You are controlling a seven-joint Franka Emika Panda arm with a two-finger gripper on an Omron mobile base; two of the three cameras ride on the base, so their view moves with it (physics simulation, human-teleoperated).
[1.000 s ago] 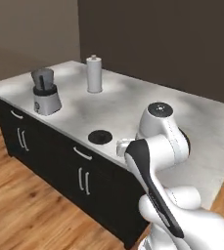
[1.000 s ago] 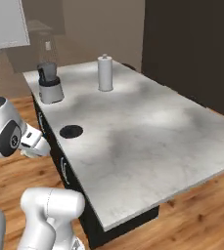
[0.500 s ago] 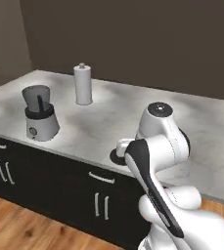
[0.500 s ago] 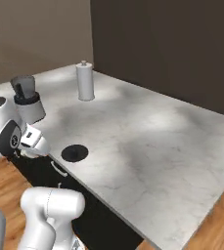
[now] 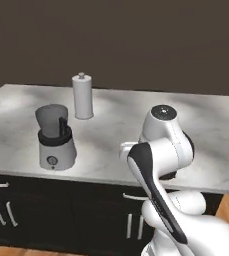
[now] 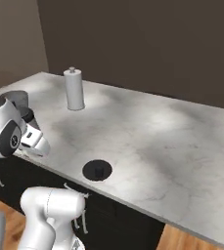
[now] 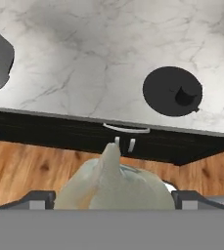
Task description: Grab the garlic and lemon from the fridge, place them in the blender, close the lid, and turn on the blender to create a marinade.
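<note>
Hand view: gripper [image 7: 112,197] holds the garlic [image 7: 112,183] between its jaws, off-white bulb w/ pointed tip up, jaws spread wide around it, finger tips [image 7: 37,199] barely showing at either side. Gripper sits off the table [image 6: 172,141] front edge, over wood floor [image 7: 30,171] and black cabinet fronts [image 7: 59,134]. Lid [image 6: 97,170] lies flat on the marble table near front edge, plug up, apart from everything; also seen in hand view [image 7: 172,91]. Blender [image 5: 55,137] stands on table left side, jar open, no lid on, black handle facing front, knob on base. Tall white cylinder [image 5: 83,96] upright behind blender, nearer the back. Robot arm [image 5: 161,150] fills lower right of left base view.
</note>
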